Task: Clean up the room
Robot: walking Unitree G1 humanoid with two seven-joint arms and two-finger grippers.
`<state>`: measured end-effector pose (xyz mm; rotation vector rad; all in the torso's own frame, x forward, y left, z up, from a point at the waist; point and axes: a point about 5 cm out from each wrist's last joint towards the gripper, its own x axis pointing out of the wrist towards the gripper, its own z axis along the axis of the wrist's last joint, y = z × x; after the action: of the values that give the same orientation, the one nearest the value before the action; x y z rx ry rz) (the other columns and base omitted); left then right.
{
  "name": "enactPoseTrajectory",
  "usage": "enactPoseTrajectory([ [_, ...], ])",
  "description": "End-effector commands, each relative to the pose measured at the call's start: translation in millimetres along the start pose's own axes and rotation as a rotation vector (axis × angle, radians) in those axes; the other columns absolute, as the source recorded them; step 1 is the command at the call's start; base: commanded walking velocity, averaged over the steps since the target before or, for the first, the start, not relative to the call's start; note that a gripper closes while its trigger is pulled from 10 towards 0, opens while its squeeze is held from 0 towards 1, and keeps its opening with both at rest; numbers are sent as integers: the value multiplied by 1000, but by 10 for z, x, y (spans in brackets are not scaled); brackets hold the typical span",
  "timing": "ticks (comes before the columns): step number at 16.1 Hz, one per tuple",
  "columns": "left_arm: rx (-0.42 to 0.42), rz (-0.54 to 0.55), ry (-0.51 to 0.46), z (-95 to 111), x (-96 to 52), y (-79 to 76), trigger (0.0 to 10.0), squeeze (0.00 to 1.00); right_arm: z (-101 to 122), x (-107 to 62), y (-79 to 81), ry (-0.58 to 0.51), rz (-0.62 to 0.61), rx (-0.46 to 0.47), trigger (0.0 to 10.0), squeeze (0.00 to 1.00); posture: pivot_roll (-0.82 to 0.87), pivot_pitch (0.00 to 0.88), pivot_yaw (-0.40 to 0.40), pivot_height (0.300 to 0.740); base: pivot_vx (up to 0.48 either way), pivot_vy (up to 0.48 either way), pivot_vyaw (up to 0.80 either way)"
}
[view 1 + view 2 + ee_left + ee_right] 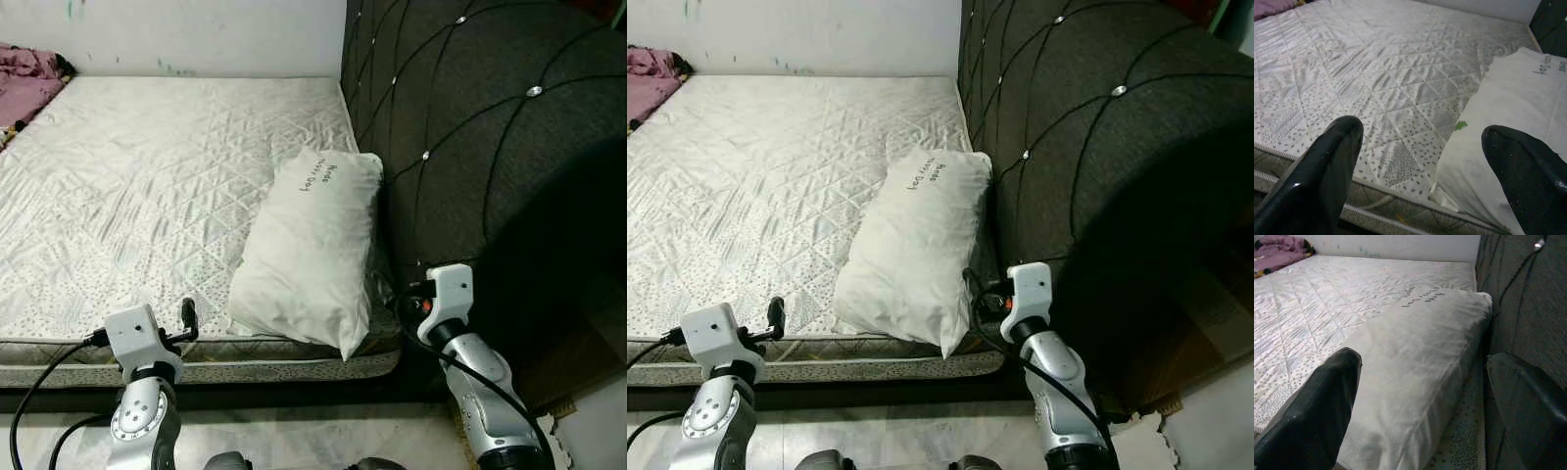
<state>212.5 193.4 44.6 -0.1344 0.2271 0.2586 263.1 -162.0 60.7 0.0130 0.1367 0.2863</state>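
With the pillow (pixel 312 250) lying on the mattress (pixel 147 186) against the headboard (pixel 470 127), both grippers, left (pixel 188 315) and right (pixel 1420 406), were held wide open at its near end, so a grasp was judged next.

Quilted satiny mattress (pixel 147 186), matt cloth pillow (pixel 309 255), tufted fabric headboard (pixel 470 117).

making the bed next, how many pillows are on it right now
1. The white pillow lies lengthwise on the mattress beside the dark headboard. More could be beyond the frame or under the pink cloth at the far corner.
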Motion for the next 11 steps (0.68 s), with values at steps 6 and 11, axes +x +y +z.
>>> enactPoseTrajectory([
  [6, -17, -22, -52, 142, 5, -34, 10000, 0, 119, 32, 9, -28, 19, -33, 10000, 0, -39, 0, -12, 740, 0, 0, -491],
  [11, -28, -17, -66, 187, 6, -38, 10000, 0, 172, 48, -27, -33, -5, -41, 10000, 0, -35, 0, -21, 740, 0, 0, -160],
])
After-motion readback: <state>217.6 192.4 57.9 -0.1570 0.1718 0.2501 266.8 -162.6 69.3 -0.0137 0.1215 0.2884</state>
